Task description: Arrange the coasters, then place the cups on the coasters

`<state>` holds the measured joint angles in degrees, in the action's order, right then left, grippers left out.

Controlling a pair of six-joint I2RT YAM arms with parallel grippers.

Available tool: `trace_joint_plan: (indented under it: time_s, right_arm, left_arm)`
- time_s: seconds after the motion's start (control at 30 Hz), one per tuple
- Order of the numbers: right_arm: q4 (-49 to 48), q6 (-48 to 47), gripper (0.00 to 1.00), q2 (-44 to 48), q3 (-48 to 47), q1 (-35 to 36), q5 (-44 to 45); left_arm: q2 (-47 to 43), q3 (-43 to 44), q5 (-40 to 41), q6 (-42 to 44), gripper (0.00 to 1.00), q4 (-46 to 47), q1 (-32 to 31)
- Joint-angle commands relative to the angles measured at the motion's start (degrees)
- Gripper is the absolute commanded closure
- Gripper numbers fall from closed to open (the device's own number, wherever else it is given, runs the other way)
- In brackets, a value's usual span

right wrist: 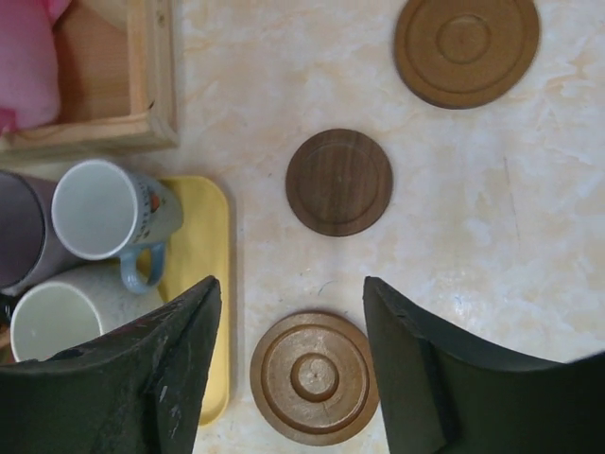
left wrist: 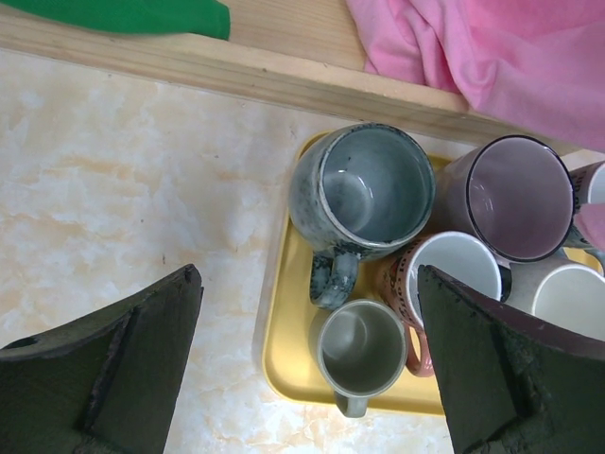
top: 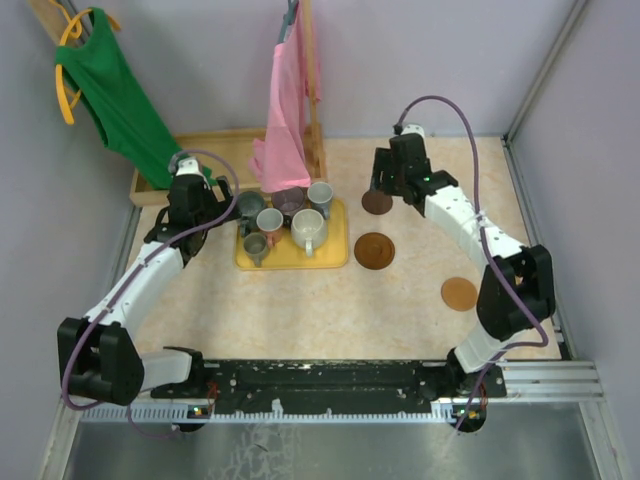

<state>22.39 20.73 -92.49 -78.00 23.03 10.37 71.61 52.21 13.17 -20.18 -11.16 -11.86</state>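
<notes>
Several cups stand crowded on a yellow tray [top: 335,240]: a dark grey-green one [left wrist: 364,184], a mauve one [left wrist: 515,197], a pinkish one [left wrist: 454,274], a cream one [top: 308,228], a pale blue one [right wrist: 104,210] and a small grey-green one [left wrist: 359,348]. My left gripper [left wrist: 309,284] hangs open over the tray's left edge, beside the dark grey-green cup. At least four coasters lie right of the tray, among them a ridged brown one [right wrist: 315,378], a dark one [right wrist: 339,182] and a tan one [right wrist: 466,43]. My right gripper [right wrist: 291,284] is open high above the table near the dark coaster, not touching it.
A wooden frame [top: 220,140] runs along the back, with a green cloth [top: 115,95] and a pink cloth [top: 285,110] hanging over it; the pink cloth drops close to the rear cups. Grey walls close in both sides.
</notes>
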Motion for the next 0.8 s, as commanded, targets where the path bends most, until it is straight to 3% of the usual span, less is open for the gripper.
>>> trace_joint_plan:
  time_s: [0.0, 0.17, 0.57, 0.63, 0.77]
  right_arm:
    - [-2.10, 1.50, 0.47, -0.83, -1.67, -5.90, 0.69]
    - [-0.49, 0.10, 0.69, -9.78, -9.52, -9.61, 3.16]
    - [8.00, -0.24, 0.70, -31.43, -32.69, -10.59, 4.24]
    - [9.13, -0.01, 0.80, -34.41, -37.05, -11.04, 4.45]
    - [10.82, -0.08, 0.81, -39.33, -42.92, -11.63, 4.80]
  left_arm:
    - [-1.02, 0.65, -2.76, -1.60, 0.00, -0.04, -0.27]
    - [-1.58, -0.29, -3.48, -1.82, 0.00, -0.46, -0.51]
    - [-1.51, -0.07, -3.20, -1.00, 0.00, -3.50, -2.18]
    - [-1.65, -0.30, -3.27, -0.99, 0.00, -3.52, -2.50]
    - [-1.79, -0.39, -3.08, -0.94, 0.00, -3.90, -2.97]
